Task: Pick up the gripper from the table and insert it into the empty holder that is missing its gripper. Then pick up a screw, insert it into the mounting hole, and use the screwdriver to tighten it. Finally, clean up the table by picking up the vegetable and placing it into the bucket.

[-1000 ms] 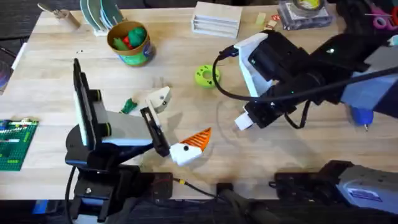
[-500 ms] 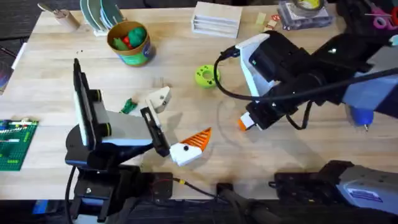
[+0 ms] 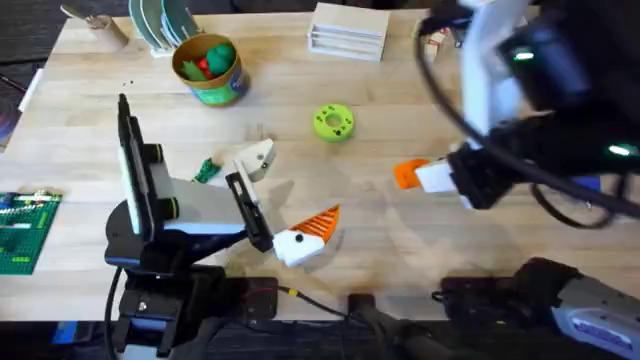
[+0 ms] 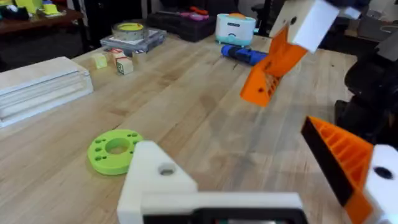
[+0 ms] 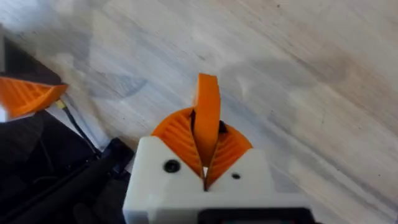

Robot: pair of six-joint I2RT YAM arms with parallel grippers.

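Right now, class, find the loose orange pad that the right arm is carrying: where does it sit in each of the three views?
Overhead: orange pad right of centre, clamped in the right pincer.
Left wrist: upper right, hanging tilted above the table.
Right wrist: centre, standing edge-on between the pincer's own pads.
Shared landmark: the left arm's orange-tipped finger.

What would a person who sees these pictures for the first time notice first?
Most striking is the right gripper, lifted above the middle-right of the table, its orange pads shut on a loose pad, a small orange ribbed piece. Next is the left gripper near the front, with one orange pad and one bare white holder. At the back left stands the bucket, yellow-rimmed, and the small green vegetable lies beside the holder.
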